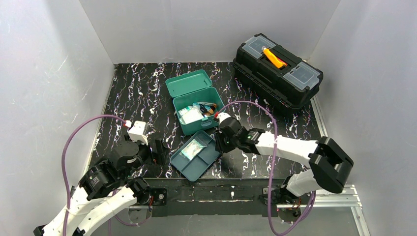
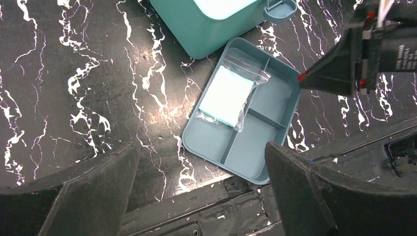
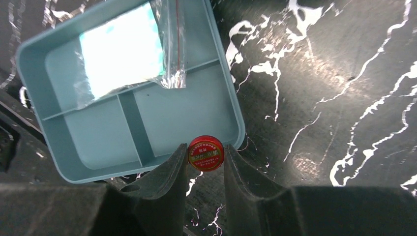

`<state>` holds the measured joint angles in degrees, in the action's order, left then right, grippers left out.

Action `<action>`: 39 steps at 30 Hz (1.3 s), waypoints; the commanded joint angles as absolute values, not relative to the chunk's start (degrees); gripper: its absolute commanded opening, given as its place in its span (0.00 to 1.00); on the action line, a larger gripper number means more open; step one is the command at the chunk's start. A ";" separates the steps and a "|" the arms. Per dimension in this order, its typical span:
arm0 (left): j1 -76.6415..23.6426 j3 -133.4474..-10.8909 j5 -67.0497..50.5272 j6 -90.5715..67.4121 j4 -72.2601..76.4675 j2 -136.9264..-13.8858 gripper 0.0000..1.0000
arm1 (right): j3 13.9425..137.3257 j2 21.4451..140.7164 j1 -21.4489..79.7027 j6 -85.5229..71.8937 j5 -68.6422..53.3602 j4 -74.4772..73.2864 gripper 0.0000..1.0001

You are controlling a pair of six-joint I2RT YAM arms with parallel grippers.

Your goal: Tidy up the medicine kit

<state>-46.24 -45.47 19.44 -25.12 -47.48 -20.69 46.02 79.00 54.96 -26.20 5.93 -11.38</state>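
The teal medicine kit box (image 1: 193, 101) stands open mid-table with packets and small items inside. Its darker teal inner tray (image 1: 196, 162) lies in front of it, holding a gauze packet (image 1: 192, 149), also seen in the left wrist view (image 2: 227, 96) and the right wrist view (image 3: 122, 46). My right gripper (image 3: 206, 153) is shut on a small round red tin (image 3: 206, 153), held just above the tray's near right edge (image 3: 231, 105). My left gripper (image 2: 201, 167) is open and empty, left of the tray (image 2: 255, 147), high over the table.
A black toolbox (image 1: 278, 69) with an orange handle stands at the back right. White walls close in the table on three sides. The metal front rail (image 1: 216, 189) runs just below the tray.
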 commanded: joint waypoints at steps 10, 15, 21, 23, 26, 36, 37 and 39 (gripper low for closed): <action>-46.03 -45.97 20.87 -25.25 -48.33 -22.20 0.98 | 53.35 88.68 59.83 -23.03 8.68 -9.29 0.11; -46.02 -45.97 20.83 -25.22 -48.36 -22.12 0.98 | 55.12 91.53 60.67 -22.15 9.50 -9.94 0.15; -46.03 -45.97 20.83 -25.23 -48.37 -22.10 0.98 | 56.10 94.22 61.84 -21.56 10.47 -10.55 0.22; -45.97 -45.97 20.82 -25.22 -48.37 -22.17 0.98 | 56.61 95.09 62.25 -21.47 11.11 -11.06 0.26; -45.99 -45.98 20.82 -25.23 -48.35 -22.48 0.98 | 57.47 96.14 62.58 -21.24 12.31 -12.18 0.29; -45.98 -45.97 20.57 -25.14 -48.28 -22.67 0.98 | 59.79 95.06 63.46 -20.14 15.47 -15.69 0.50; -45.98 -45.97 20.57 -25.14 -48.25 -22.63 0.98 | 59.89 94.63 63.52 -20.05 15.81 -16.01 0.51; -45.98 -45.96 20.57 -25.14 -48.34 -22.50 0.98 | 59.99 93.58 63.71 -20.08 15.91 -16.43 0.53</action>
<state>-46.24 -45.47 19.53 -25.15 -47.66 -22.04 57.45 96.20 63.16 -20.99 13.74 -14.33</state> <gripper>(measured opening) 0.981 0.512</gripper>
